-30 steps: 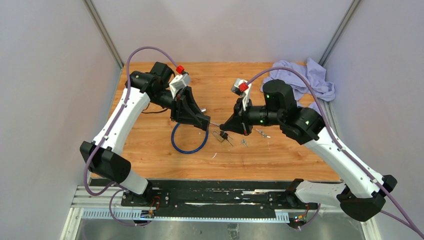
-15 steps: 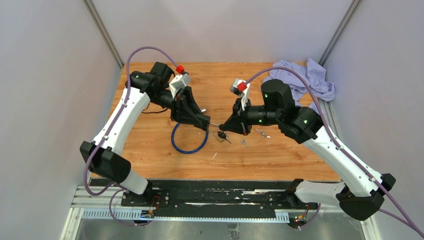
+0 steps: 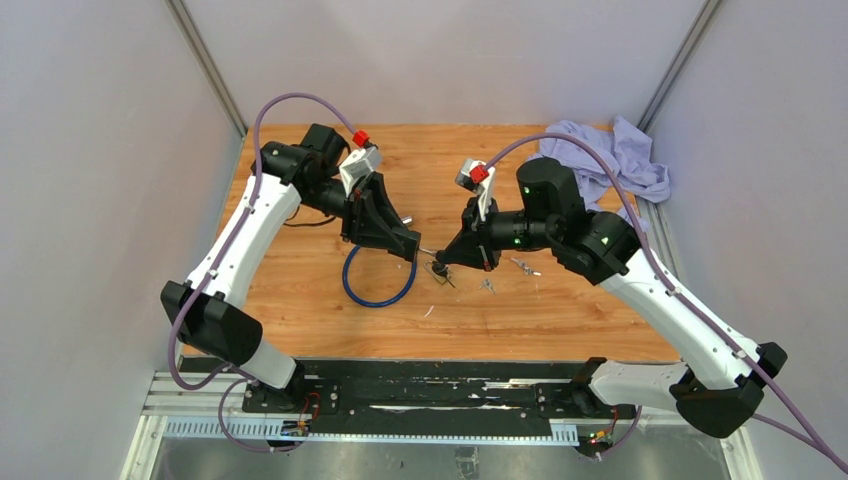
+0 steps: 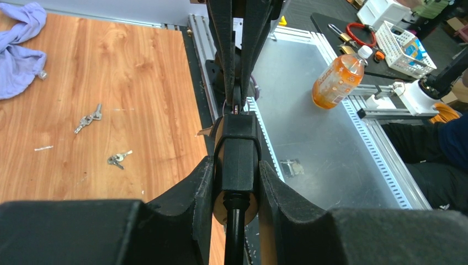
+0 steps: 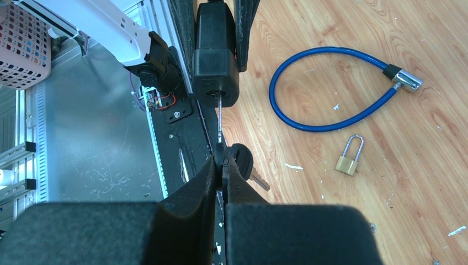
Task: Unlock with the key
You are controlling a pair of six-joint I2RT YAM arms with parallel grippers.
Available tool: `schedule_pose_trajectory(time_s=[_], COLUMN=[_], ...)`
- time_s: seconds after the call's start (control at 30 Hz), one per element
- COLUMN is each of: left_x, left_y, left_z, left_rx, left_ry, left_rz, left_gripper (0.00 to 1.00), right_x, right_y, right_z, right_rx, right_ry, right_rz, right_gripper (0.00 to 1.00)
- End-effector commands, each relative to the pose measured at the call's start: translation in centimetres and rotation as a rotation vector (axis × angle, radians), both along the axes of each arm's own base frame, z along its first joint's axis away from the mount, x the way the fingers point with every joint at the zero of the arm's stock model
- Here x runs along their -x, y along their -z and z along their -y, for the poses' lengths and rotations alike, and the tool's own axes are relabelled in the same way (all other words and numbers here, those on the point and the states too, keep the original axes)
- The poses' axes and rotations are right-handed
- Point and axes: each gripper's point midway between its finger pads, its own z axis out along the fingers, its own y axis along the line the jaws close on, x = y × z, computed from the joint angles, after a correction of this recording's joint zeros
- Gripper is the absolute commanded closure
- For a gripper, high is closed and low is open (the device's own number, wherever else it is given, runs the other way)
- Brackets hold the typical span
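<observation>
My left gripper [image 3: 408, 246] is shut on a black lock body [image 4: 237, 144], held above the table; the body also shows in the right wrist view [image 5: 216, 61]. A separate blue cable [image 3: 377, 288] lock loops on the wood, with its ends joined at the metal part. My right gripper [image 3: 447, 257] is shut on a black-headed key [image 5: 223, 156]. The key's thin blade [image 5: 219, 118] points straight at the lock's end face, with its tip at the keyhole. How deep it sits is unclear. A second key [image 5: 249, 168] hangs beside it.
A small brass padlock [image 5: 349, 158] lies on the wood below the grippers [image 3: 436, 270]. Two loose key bunches [image 3: 525, 266] [image 3: 487, 285] lie to the right. A lilac cloth [image 3: 600, 160] is at the back right corner. An orange bottle [image 4: 339, 80] stands off the table.
My right gripper has moved a little to the left with the key, closing the gap to the lock body. The left arm has stayed still.
</observation>
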Motion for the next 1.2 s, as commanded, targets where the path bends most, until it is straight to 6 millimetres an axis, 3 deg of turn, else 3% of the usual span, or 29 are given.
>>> schedule_pose_trajectory(time_s=[0.0, 0.57, 1.17], left_x=[0.7, 0.8, 0.9], left_y=[-2.2, -2.3, -2.5], left_z=[0.4, 0.4, 0.3], left_rx=[0.085, 0.085, 0.086], left_ry=[0.032, 0.032, 0.032], left_rz=[-0.005, -0.006, -0.003], left_gripper=[1.00, 1.00, 1.00], right_x=[0.7, 0.7, 0.7], right_y=[-1.2, -2.0, -0.1], right_z=[-1.0, -0.5, -0.7], right_rx=[-0.042, -0.073, -0.041], right_ry=[-0.048, -0.017, -0.027], right_rz=[0.026, 0.059, 0.023], right_gripper=[0.99, 0.99, 0.99])
